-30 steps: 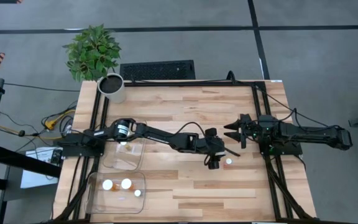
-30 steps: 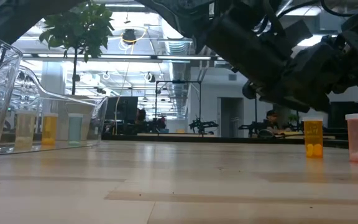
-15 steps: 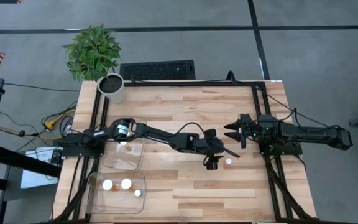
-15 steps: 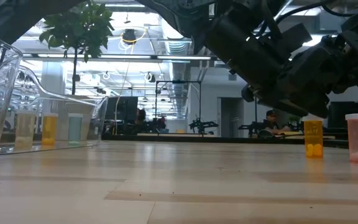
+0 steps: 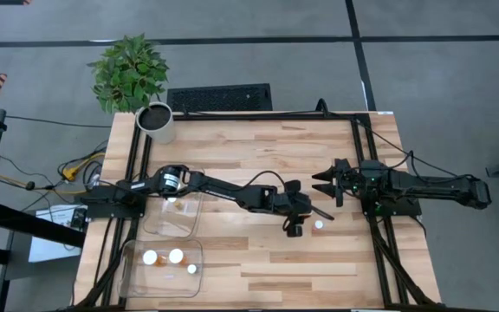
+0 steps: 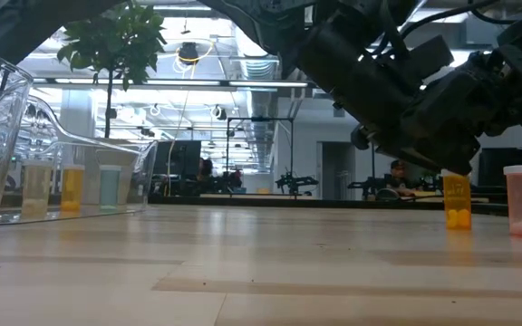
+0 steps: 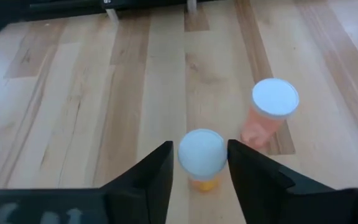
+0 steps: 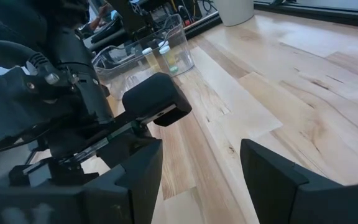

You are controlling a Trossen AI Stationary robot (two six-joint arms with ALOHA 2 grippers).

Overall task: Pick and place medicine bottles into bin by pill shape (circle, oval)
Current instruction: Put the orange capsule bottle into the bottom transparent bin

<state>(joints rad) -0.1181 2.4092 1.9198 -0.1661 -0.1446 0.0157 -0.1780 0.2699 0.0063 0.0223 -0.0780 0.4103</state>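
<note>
A small orange medicine bottle (image 7: 202, 155) with a white cap stands upright on the table near its middle. My left gripper (image 7: 199, 163) reaches out from the table's left, shut on it; in the high view my left gripper (image 5: 294, 227) hides it. Just to its right stands a pinkish medicine bottle (image 7: 269, 115) on its base, untouched; from above only the pinkish bottle's white cap (image 5: 319, 224) shows. My right gripper (image 5: 323, 186) waits open at the right, above the table, holding nothing. My left gripper has the orange bottle's white cap (image 7: 182, 155) between its two fingers, one on each side. The fingers (image 7: 160, 171) come slanting down from the table's left. The bottle (image 6: 457, 204) stands upright with its base on the table.
Two clear bins sit at the left: the far bin (image 5: 184, 227) and the near bin (image 5: 132, 277) with three bottles in it. A potted plant (image 5: 132, 69), a white pot (image 5: 156, 121) and a black keyboard (image 5: 219, 97) are at the far edge.
My left gripper's fingertips have sunk a little onto the orange bottle, so its cap is now covered in the low view. The bottle stands where it stood.
</note>
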